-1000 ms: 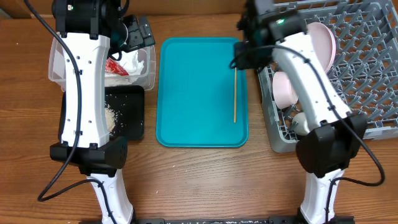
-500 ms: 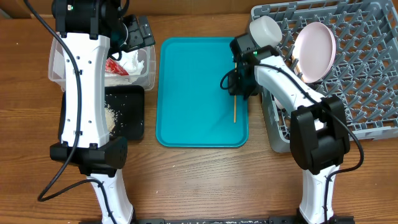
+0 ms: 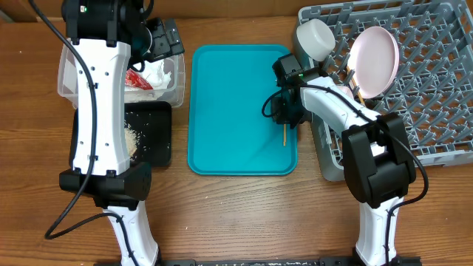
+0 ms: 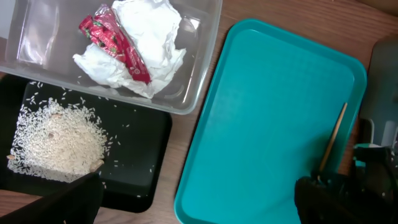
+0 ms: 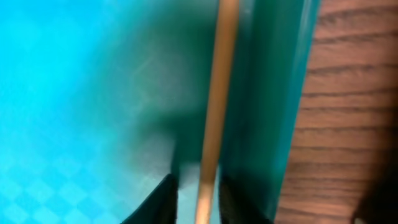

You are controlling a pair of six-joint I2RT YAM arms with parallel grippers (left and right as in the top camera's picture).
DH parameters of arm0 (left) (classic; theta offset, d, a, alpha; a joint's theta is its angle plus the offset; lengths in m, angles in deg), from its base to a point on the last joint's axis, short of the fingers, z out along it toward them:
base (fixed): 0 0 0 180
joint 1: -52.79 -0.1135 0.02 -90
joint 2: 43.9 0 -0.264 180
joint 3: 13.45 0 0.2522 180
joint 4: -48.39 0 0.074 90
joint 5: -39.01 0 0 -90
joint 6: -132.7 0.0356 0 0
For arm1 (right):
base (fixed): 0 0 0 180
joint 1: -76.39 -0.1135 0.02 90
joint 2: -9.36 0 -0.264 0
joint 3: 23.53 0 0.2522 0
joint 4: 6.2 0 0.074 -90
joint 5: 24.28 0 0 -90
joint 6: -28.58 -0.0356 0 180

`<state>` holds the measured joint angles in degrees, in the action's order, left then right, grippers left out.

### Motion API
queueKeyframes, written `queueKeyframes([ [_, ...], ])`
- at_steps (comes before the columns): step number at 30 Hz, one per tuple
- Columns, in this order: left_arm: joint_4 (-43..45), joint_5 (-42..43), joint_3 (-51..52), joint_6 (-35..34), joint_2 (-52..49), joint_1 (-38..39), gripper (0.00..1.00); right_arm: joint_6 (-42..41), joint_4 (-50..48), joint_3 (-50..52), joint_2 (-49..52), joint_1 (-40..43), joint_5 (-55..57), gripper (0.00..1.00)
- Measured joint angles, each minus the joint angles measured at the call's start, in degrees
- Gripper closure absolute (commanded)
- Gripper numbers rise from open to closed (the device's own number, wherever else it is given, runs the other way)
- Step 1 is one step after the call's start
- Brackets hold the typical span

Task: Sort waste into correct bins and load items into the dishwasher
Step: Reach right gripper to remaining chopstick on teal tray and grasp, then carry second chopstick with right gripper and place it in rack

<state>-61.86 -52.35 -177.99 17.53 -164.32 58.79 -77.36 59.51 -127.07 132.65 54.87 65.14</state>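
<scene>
One wooden chopstick (image 3: 284,137) lies along the right edge of the teal serving tray (image 3: 229,111). My right gripper (image 3: 284,118) is down on it. In the right wrist view the chopstick (image 5: 214,106) runs between the two fingers (image 5: 199,190), with a small gap on the left side. My left gripper (image 3: 159,37) is wide open and empty above the clear tub (image 3: 176,87). The tub holds the red wrapper (image 4: 115,40) and the white napkin (image 4: 149,31). Rice (image 4: 56,140) lies in the black tray (image 4: 146,143).
The grey dish rack (image 3: 436,96) stands at the right. In it are an upright pinkish plate (image 3: 373,59), a white bowl (image 3: 316,37) and a second chopstick (image 3: 357,87). Bare wooden table lies in front of the trays.
My right arm came off the rack and dropped onto the tray's right edge, its fingers around the chopstick. The chopstick and teal tray shifted slightly right. The left arm has not moved.
</scene>
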Motion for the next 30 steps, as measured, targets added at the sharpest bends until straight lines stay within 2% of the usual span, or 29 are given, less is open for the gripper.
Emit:
queueKeyframes([
  [1, 0.00, 0.00, 0.00, 0.00, 0.00, 0.00, 0.00, 0.11, 0.02, 0.02, 0.00, -0.04, 0.09, 0.96],
  [5, 0.00, 0.00, 0.00, 0.00, 0.00, 0.00, 0.00, 0.42, 0.26, -0.02, -0.04, -0.85, 0.87, 0.96],
  [8, 0.00, 0.00, 0.00, 0.00, 0.00, 0.00, 0.00, 1.33, 5.60, -1.22, -0.04, -1.77, 0.76, 0.96],
  [13, 0.00, 0.00, 0.00, 0.00, 0.00, 0.00, 0.00, 3.67, 15.87, -11.19, -1.46, -1.92, 1.09, 0.96],
  [17, 0.00, 0.00, 0.00, 0.00, 0.00, 0.00, 0.00, 4.85, 18.80, -20.04, -9.18, -0.90, 4.50, 0.96],
  [23, 0.00, 0.00, 0.00, 0.00, 0.00, 0.00, 0.00, 9.97, 24.79, -24.55, -22.49, 4.92, 13.55, 0.96],
  [30, 0.00, 0.00, 0.00, 0.00, 0.00, 0.00, 0.00, 12.98, 26.47, -19.61, -20.81, 13.70, 18.10, 0.96],
])
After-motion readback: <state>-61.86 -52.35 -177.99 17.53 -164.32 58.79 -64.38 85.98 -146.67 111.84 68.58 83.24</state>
